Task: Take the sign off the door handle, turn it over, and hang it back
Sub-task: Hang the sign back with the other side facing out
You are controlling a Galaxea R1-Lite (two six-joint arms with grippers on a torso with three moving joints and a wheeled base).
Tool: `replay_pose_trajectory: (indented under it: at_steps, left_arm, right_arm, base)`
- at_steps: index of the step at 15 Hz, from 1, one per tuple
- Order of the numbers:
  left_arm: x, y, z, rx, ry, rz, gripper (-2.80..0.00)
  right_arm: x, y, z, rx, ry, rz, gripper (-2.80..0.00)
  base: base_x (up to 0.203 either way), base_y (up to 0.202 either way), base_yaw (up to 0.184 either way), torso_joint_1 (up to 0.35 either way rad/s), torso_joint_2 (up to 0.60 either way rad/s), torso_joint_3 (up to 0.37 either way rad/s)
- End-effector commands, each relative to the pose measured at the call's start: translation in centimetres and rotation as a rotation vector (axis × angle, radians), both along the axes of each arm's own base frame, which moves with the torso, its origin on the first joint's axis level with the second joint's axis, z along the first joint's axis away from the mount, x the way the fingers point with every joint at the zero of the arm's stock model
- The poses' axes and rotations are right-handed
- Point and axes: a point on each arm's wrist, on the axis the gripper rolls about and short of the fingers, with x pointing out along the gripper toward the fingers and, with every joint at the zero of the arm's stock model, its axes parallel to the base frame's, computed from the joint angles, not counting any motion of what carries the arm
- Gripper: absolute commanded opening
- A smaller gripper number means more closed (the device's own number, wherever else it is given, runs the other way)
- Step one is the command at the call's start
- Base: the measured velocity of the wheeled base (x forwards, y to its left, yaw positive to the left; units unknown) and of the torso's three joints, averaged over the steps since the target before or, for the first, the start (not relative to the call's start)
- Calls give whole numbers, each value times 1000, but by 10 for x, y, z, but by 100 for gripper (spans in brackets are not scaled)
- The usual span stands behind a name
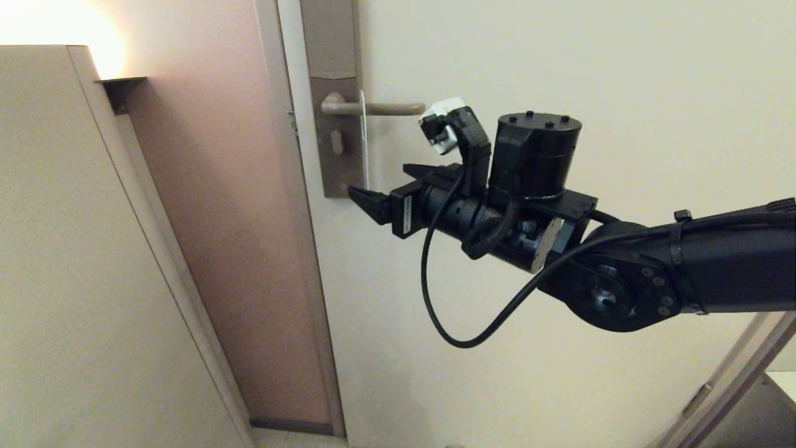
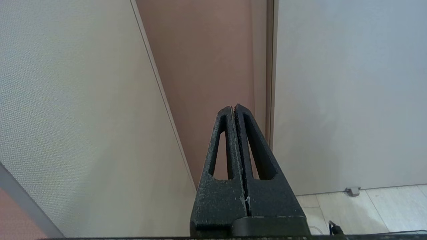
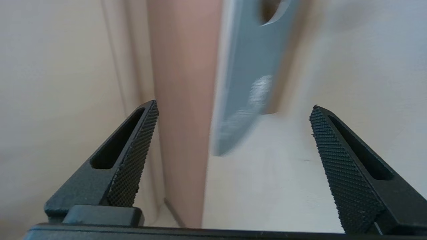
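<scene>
A: Item 1, R claw?

B: My black right gripper w/ cross-hatched finger pads, held level on its arm, tips pointing at the door hardware. Jaws wide apart, nothing between the pads. The flat oblong sign with a round hole hangs just ahead of the tips, its lower end about level with them; I can't tell if it's touching.

A: Item 2, sign detail?

B: Seen edge-on from the head cam, a thin white strip. From the R wrist cam the face toward me is grey-blue, blurred, so no text readable. Hole end is up, threaded over the slim beige-bronze metal lever door handle, so it's hung on the handle, above and ahead of the claw.

A: Item 3, handle mount?

B: Tall narrow brown-grey plate w/ keyhole, behind the sign, straight ahead of the fingertips. Cream door runs alongside the arm.

A: Item 4, L claw?

B: Black left gripper, parked, pressed together, empty, facing a pinkish-brown wall.
</scene>
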Motion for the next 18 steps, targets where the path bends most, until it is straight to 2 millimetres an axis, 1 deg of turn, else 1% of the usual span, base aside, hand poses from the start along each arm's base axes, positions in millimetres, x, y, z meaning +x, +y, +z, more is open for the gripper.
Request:
replay_pose_trajectory:
  at_steps: [1,12,13,18]
  left_arm:
    - [0,0,0,0,1,1,-280]
    - [0,0,0,0,1,0,-280]
    - [0,0,0,0,1,0,-280]
    - [0,0,0,0,1,1,-280]
  right_arm:
    - [3,-11,7,12,-15,-25,0]
    - [1,-12,11,18,-27,-23,0]
    - [1,-12,11,16,-27,-23,-280]
    - [0,-8,7,4,-22,-18,-280]
  base:
    - [0,0,0,0,0,0]
    - [0,0,0,0,0,0]
    - [0,0,0,0,0,0]
    - [0,0,0,0,0,0]
